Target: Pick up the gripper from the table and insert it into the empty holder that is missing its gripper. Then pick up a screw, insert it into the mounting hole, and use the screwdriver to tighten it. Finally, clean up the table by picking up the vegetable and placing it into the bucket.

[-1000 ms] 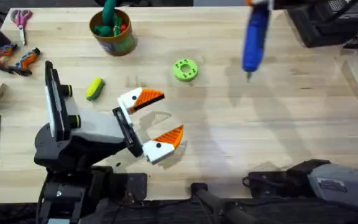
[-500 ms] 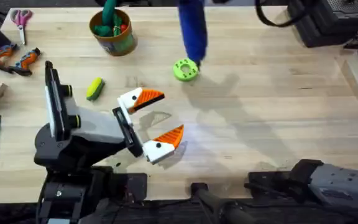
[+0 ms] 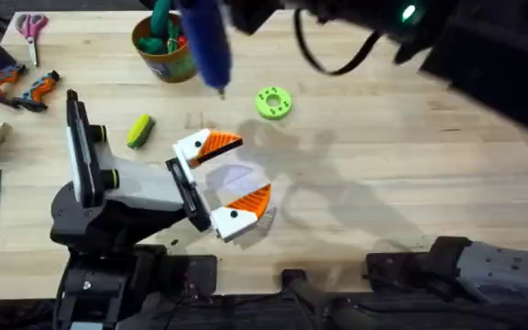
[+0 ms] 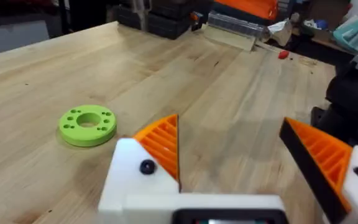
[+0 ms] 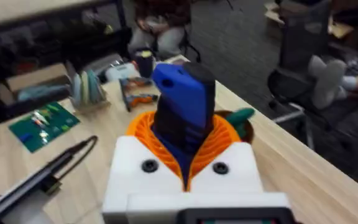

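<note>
Our right hand (image 5: 185,168), clamped on the screwdriver (image 3: 204,41), has swung left toward our open, empty left hand (image 3: 230,174), so we judge tightening comes next, needing tip-to-screw alignment.

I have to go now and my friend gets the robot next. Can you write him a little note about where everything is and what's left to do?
Right gripper: shut on the blue screwdriver, held up in the air near the bucket.
Left gripper: open, empty, resting low over the table; both fingers carry orange tips.
Vegetable: lying on the table beside the left arm, not in the bucket yet.
Green ring: on the table.
Left to do: tighten the screw, bucket the vegetable.
</note>
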Robot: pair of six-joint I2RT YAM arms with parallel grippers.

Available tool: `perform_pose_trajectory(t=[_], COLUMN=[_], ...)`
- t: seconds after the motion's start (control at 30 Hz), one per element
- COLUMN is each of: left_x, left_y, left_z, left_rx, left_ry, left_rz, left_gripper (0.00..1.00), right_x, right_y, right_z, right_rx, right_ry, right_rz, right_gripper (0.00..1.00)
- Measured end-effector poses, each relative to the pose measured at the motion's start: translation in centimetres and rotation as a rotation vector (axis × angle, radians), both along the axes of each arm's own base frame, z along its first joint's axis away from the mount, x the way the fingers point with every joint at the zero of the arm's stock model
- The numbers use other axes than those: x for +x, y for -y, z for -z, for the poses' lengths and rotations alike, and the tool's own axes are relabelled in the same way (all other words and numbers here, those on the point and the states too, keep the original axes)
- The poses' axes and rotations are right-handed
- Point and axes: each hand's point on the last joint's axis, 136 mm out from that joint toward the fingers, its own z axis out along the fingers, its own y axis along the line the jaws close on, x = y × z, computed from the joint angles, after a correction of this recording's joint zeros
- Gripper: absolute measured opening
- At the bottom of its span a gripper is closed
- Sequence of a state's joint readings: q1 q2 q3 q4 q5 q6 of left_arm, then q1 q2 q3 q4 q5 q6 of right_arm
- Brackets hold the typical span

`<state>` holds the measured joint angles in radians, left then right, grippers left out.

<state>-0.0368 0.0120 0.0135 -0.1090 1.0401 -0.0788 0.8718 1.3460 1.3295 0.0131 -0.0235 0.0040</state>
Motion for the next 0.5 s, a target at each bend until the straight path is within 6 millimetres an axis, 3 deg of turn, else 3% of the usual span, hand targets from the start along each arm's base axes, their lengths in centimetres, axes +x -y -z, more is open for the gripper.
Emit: perform_pose_trajectory(t=[0.23, 0.5], left_x=[0.0, 0.0], left_y=[0.0, 0.0], left_z=[0.0, 0.0], left_rx=[0.000, 0.000], left_ry=[0.000, 0.000], left_rz=[0.000, 0.000], left_gripper=[0.985, 0.985], right_x=[-3.2, -5.8], right_y=[-2.8, -4.5], right_z=[0.3, 0.4], right_rx=[0.049, 0.045], right_ry=[0.016, 0.101], right_rz=[-0.095, -0.203], right_gripper=[0.025, 0.025])
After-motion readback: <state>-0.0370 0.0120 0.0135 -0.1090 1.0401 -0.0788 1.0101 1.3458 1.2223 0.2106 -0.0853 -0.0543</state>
